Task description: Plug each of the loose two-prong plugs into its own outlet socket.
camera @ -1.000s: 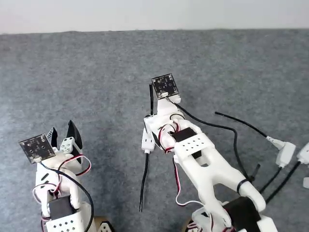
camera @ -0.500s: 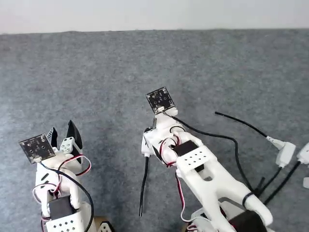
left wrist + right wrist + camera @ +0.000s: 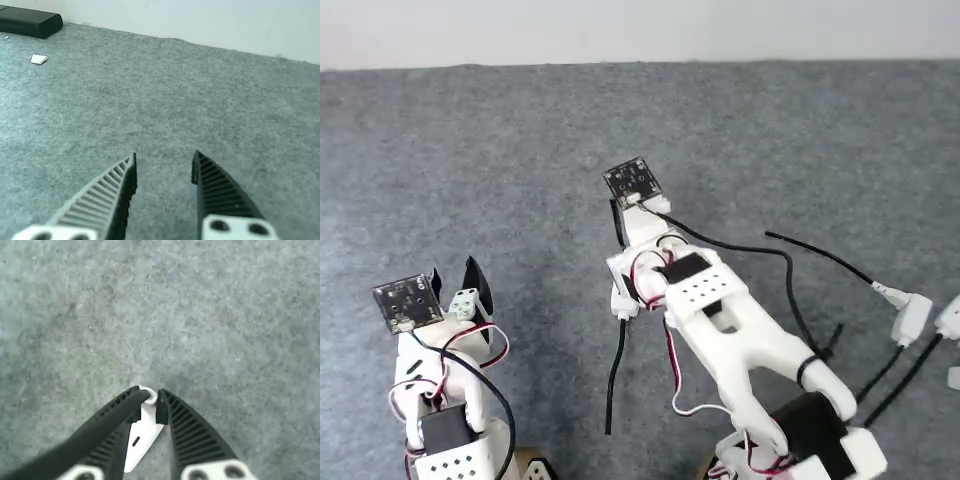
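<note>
My right gripper [image 3: 152,396] points down at the grey carpet and is shut on a white plug piece [image 3: 142,435] with a small slot in its face. In the high view this white plug piece [image 3: 624,304] sits at the left side of the middle arm, under my right gripper [image 3: 622,288], and its black cable [image 3: 614,375] trails toward the near edge. My left gripper [image 3: 164,159] is open over bare carpet, with nothing between its fingers; in the high view my left gripper [image 3: 453,274] is at the lower left. Two more white plugs [image 3: 909,316] lie at the far right.
Black cables [image 3: 820,256] run from the right-hand plugs across the carpet beside the right arm. A black bar [image 3: 29,22] and a small white scrap [image 3: 38,59] lie by the wall in the left wrist view. Open grey carpet [image 3: 520,150] stretches behind both arms.
The right arm has come down a little and turned at the wrist, carrying the white plug piece and its cable. The left arm has barely moved.
</note>
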